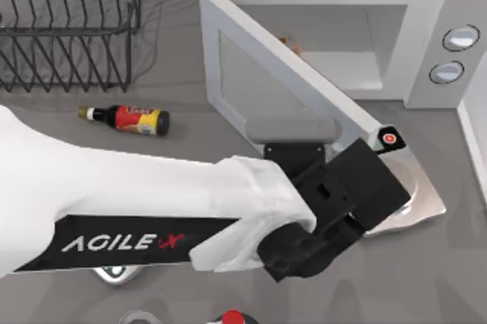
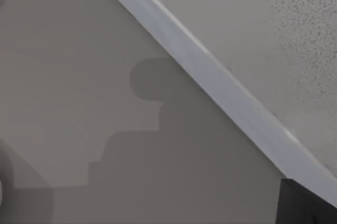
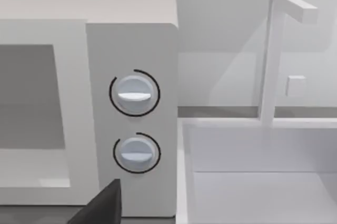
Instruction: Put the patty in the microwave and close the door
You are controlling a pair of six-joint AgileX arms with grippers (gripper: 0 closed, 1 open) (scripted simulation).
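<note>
Left arm reaches across the desk [image 1: 190,134]; its black left claw [image 1: 346,210] sits at the free edge of the door [image 1: 259,81]. Whether its fingers are apart or together: cannot tell. Door stands partly open, angled across the pale cavity. Patty [image 1: 291,42]: glossy orange-brown speck inside the microwave [image 1: 426,35], seen past the door's top edge. Judgement: closing step under way; push flat and steady along the hinge arc, avoid slipping off the smooth white panel. Knobs [image 3: 134,93] round, silvery. Right claw [image 3: 102,208] is parked near the microwave's front, state indeterminable.
</note>
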